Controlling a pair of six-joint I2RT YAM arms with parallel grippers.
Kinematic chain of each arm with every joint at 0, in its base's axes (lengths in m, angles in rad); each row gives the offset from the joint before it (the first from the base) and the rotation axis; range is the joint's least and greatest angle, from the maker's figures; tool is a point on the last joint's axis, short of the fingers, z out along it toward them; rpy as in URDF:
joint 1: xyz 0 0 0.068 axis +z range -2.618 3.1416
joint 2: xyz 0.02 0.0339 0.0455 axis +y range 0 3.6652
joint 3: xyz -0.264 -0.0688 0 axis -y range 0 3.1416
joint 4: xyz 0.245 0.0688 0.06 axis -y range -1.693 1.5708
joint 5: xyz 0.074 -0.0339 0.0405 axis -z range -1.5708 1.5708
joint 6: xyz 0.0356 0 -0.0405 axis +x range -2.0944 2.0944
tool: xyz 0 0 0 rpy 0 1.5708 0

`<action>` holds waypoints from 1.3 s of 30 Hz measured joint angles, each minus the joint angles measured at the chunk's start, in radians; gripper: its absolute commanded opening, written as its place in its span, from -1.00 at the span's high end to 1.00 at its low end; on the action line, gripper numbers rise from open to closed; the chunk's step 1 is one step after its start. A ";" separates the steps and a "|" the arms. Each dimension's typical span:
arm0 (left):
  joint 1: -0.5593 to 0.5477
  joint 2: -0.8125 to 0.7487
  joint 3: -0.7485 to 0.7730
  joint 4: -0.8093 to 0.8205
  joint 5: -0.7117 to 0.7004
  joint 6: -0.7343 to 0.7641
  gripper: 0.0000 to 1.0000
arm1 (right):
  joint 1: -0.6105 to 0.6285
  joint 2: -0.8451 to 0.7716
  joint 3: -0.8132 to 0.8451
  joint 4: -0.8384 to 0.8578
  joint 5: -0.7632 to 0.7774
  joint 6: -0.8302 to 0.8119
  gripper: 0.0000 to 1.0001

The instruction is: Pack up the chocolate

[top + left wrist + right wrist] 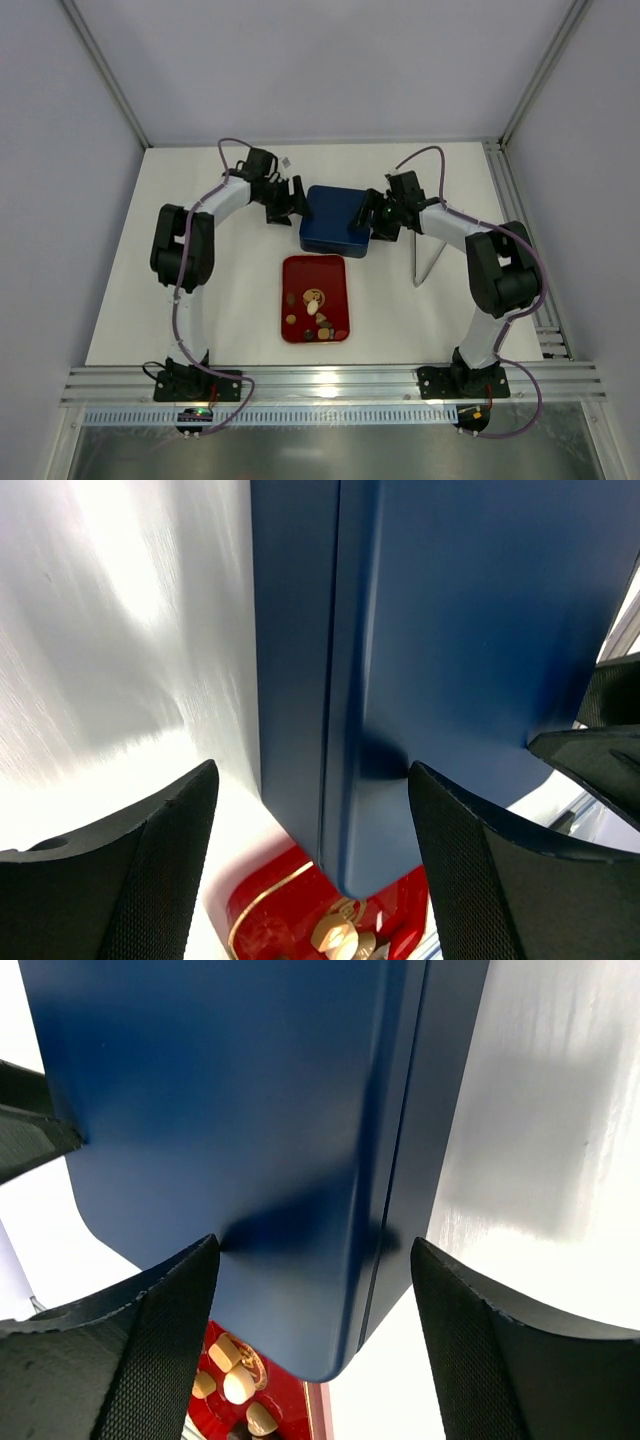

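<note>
Beside the closed dark blue square box (333, 220), I record left gripper (310, 770) and right gripper (315, 1243) spread wide, grasping nothing. Small chocolate pieces (315, 310) lie on a flat red tray (335, 270).

A matte white rectangular tabletop (440, 320) is closed in on three sides by plain pale grey panel walls (320, 60), joined at the far corners by slanting aluminium frame posts (105, 72). Ribbed aluminium rails (330, 380) run along its near edge, with a brushed grey metal sheet (330, 455) below them. The light is soft and even, and the wrist views show bright glare on the white surface.
</note>
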 measured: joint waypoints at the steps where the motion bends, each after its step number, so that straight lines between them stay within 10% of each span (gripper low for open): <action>1: -0.004 -0.007 -0.013 0.001 0.000 -0.004 -0.50 | 0.003 -0.003 -0.010 0.007 -0.001 0.006 -0.59; 21: -0.023 -0.070 -0.113 0.057 0.000 -0.086 0.22 | 0.008 -0.015 -0.052 0.056 -0.005 0.066 -0.36; 39: -0.068 -0.075 -0.095 0.057 -0.138 -0.091 0.30 | 0.032 -0.016 -0.054 0.091 0.097 0.072 0.12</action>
